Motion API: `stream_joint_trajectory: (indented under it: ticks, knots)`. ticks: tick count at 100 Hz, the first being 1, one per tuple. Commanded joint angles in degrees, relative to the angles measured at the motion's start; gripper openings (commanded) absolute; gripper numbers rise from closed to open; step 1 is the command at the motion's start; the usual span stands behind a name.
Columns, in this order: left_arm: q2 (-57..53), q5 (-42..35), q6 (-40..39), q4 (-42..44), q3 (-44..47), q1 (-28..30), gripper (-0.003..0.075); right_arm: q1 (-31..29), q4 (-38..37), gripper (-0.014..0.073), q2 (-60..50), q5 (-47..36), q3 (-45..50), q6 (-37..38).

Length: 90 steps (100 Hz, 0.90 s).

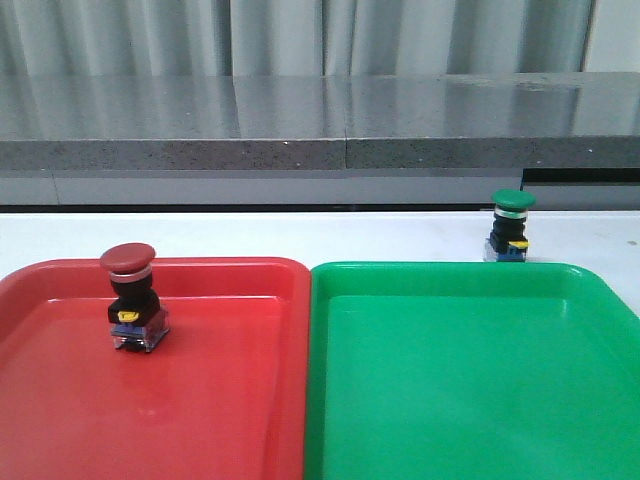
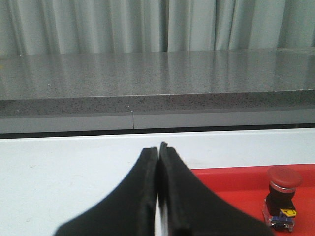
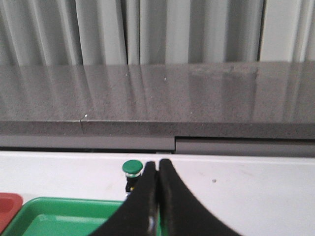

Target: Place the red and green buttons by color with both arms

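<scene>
The red button (image 1: 132, 297) already stands in the red tray (image 1: 230, 400). The green button (image 1: 512, 226) waits on the bench (image 1: 300, 235), just behind the green tray (image 1: 450, 400). Both arms' jaws are closed and empty. Next, I'd judge, the right jaws must open and reach it.

We see nothing of either arm from the front camera; only the two wrist cameras show our grippers. Our left matte-black plastic two-fingered gripper (image 2: 158, 147) has its angular fingers (image 2: 142, 196) pressed together, tips meeting along a thin vertical seam with nothing between them. The fingers broaden from narrow tips toward the wrist, and they point forward, roughly level. Our right matte-black plastic two-fingered gripper (image 3: 158, 163) stands the same way: both fingers (image 3: 172, 201) closed against each other, tips touching, empty, aimed straight ahead. On each gripper a sliver of pale light shows low in the seam, where the fingers part slightly near their base.
</scene>
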Motion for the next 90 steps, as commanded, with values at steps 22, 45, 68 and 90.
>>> stream_joint_trajectory:
  ticks: [22,45,68,90]
  knots:
    - [-1.7,-4.6,-0.2,-0.1,2.3,0.0,-0.0019,-0.3,3.6,-0.0066,20.5,21.9,-25.3,-0.1]
    - [-1.7,-4.6,-0.2,-0.1,2.3,0.0,-0.0019,-0.3,4.2,-0.0066,28.0,20.5,-27.5,-0.1]
    - [-1.7,-4.6,-0.2,-0.1,2.3,0.0,-0.0019,-0.3,4.6,0.0062,31.2,24.2,-27.5,-0.1]
    - [-1.7,-4.6,-0.2,-0.1,2.3,0.0,-0.0019,-0.3,5.1,0.0501,31.2,24.9,-27.5,-0.1]
